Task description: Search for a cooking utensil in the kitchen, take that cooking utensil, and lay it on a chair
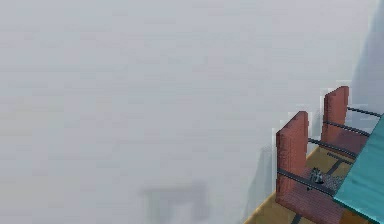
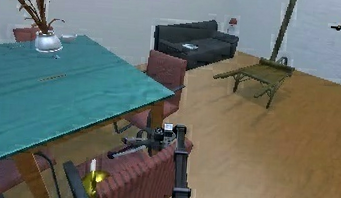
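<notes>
My arm (image 2: 180, 178) rises from the bottom of the arm side view, and the gripper (image 2: 133, 145) sits at its far end beside the teal table (image 2: 49, 84). A red-brown chair (image 2: 138, 183) stands right under and behind the gripper. On or near that chair's seat lies a small yellow-green thing with a pale top (image 2: 95, 178). I cannot tell what it is, or whether the gripper holds anything. Another red-brown chair (image 2: 166, 72) stands at the table's long side. In the forward view two chair backs (image 1: 293, 150) (image 1: 336, 105) stand by the table corner (image 1: 365, 178).
A plant in a silver pot (image 2: 45, 40) stands on the table's far end. A dark sofa (image 2: 195, 39) lines the back wall, with a green wooden piece of furniture to the right of it. Bare wooden floor (image 2: 275, 154) spreads on the right.
</notes>
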Motion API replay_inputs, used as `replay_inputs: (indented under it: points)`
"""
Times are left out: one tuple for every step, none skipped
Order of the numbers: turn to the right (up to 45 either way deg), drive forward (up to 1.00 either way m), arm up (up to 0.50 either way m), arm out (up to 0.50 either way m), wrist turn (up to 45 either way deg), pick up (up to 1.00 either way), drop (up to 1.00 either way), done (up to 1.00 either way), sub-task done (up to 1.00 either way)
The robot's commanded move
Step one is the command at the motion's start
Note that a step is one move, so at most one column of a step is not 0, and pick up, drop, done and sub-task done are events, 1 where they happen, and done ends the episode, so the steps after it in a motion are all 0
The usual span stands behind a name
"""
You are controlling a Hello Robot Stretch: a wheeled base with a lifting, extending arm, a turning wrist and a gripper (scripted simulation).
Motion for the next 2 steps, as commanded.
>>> replay_inputs:
  points:
    - [0.0,0.0,0.1,0.0,0.0,0.0,0.0,0.0,0.0]
    - [0.0,0.0,0.0,-0.08,0.0,0.0,0.0,0.0,0.0]
